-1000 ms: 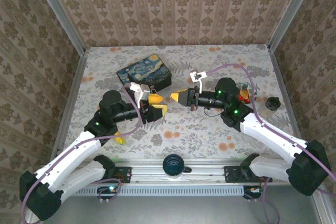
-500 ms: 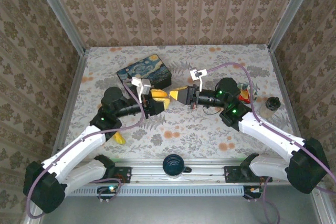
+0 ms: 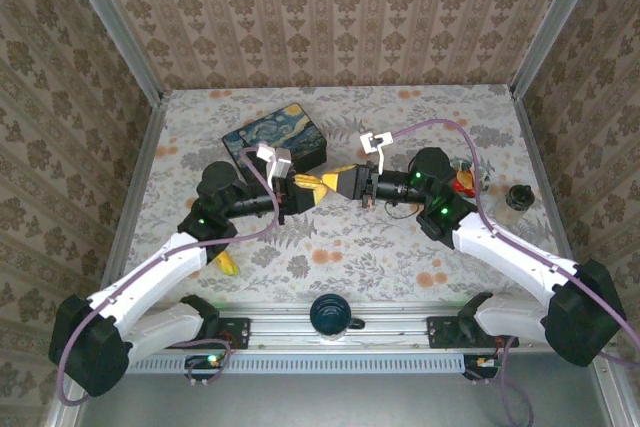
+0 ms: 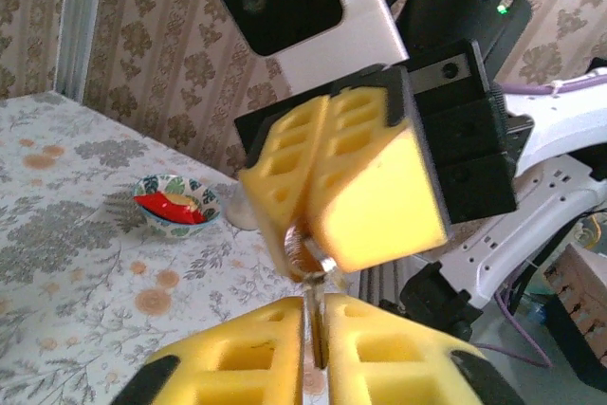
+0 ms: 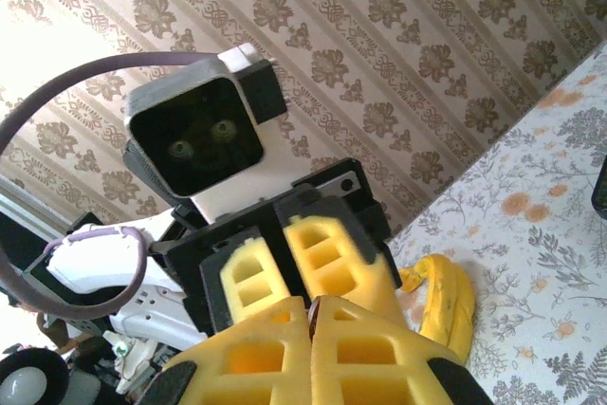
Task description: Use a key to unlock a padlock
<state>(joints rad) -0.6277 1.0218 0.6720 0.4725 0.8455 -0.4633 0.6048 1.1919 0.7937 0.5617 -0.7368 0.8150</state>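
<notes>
Right pincer (image 3: 338, 182) clenched on thin key at fingertips. Left pincer (image 3: 312, 186) closing on the same key (image 4: 317, 329). Pincers tip to tip, raised above bench (image 3: 400, 247).

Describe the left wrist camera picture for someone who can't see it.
Two yellow-fingered robot grippers meet tip to tip: the right gripper, above, pinches a small metal key, while the left gripper, below, is closing around its lower end. A small bowl sits behind.
</notes>
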